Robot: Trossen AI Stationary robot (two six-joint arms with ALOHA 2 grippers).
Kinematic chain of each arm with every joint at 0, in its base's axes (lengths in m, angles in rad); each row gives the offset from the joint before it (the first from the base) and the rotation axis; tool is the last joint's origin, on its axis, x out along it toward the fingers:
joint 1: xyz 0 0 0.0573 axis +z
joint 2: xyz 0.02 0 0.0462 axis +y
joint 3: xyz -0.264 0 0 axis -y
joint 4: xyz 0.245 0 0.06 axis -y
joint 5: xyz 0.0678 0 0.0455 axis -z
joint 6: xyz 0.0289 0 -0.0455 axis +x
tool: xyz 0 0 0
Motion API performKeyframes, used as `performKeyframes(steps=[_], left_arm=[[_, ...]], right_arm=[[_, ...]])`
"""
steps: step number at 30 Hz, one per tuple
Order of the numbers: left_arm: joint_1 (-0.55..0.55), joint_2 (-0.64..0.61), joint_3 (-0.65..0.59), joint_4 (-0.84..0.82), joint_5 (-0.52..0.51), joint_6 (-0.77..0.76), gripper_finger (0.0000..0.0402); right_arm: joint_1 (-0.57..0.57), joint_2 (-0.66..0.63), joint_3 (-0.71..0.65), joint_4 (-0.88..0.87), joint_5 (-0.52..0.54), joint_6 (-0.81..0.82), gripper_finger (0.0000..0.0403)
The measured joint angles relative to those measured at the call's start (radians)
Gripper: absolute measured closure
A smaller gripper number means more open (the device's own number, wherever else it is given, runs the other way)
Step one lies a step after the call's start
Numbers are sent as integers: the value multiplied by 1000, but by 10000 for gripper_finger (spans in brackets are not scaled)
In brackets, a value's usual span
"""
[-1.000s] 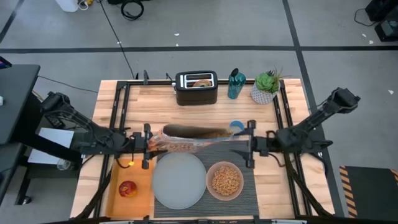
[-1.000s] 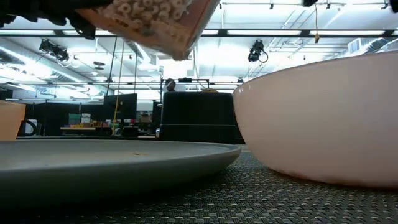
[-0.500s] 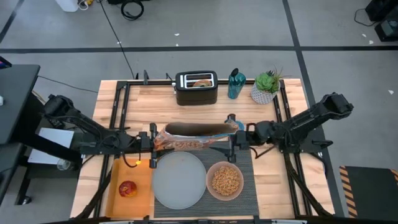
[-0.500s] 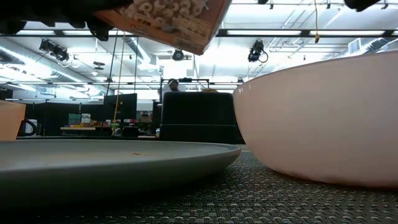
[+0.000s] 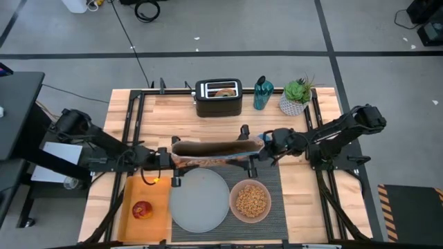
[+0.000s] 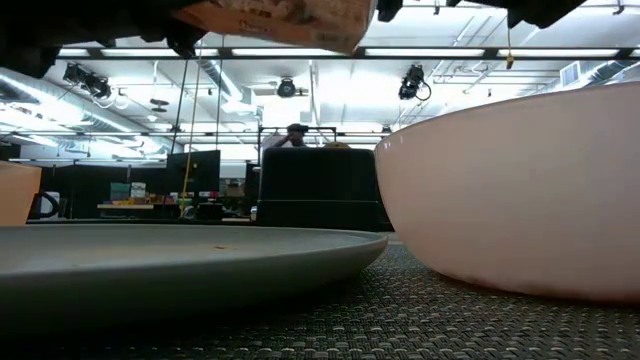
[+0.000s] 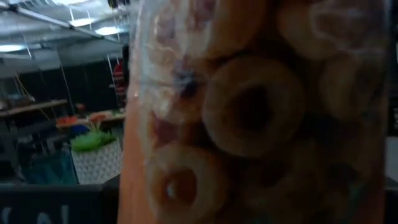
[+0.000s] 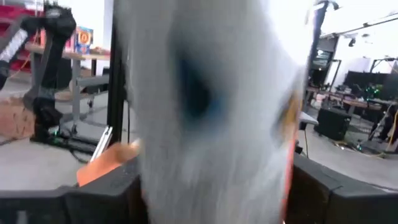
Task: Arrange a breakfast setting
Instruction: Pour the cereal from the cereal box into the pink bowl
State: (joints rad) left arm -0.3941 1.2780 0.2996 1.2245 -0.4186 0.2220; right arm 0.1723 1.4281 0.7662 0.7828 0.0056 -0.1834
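Observation:
A cereal box [image 5: 216, 150] hangs upright above the far edge of the dark ribbed placemat [image 5: 266, 176]. It also shows in the low view [image 6: 280, 15]. My left gripper [image 5: 173, 160] is shut on its left end. My right gripper [image 5: 249, 150] is open, its fingers on either side of the box's right end [image 8: 211, 106]. The grey plate [image 5: 199, 200] and the pink bowl [image 5: 266, 209] with tan cereal [image 5: 250, 200] rest on the placemat. The red apple [image 5: 142, 209] lies on the orange tray. The bagel [image 5: 223, 90] sticks out of the toaster. No spoon shows. My left gripper pinches the box's left end [image 7: 249, 124] between its two fingers, coming level from the table's left side along the box's length. The box is lifted clear, held upright above the plate's far edge. Whether my right gripper touches the box, I cannot tell.
The black toaster [image 5: 218, 98], a teal bottle [image 5: 261, 94] and a potted plant [image 5: 297, 97] stand along the far edge. The orange tray [image 5: 158, 207] lies left of the plate. A person [image 6: 293, 130] shows far behind the table.
My right gripper has gone toward the table's left edge, up to the box's right end. My left gripper has shifted a little toward the right with the box. The box has risen and turned about its length, so less of its printed face shows from above.

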Motion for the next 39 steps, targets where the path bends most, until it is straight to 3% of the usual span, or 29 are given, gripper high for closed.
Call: performKeyframes(steps=[11,21,27,32,39], left_arm=[[73,146,5,278,117,17,205],[88,190,49,277,129,26,205],[88,190,49,270,128,22,205],[73,177,51,240,92,55,184],[11,98,53,161,-58,138,124]], right_arm=[[-2,44,-1,-9,3,-30,104],[-4,40,-1,-17,3,-25,188],[-4,40,-1,-24,3,-14,191],[-4,26,-1,-84,4,4,186],[-4,-48,-1,-232,14,8,193]])
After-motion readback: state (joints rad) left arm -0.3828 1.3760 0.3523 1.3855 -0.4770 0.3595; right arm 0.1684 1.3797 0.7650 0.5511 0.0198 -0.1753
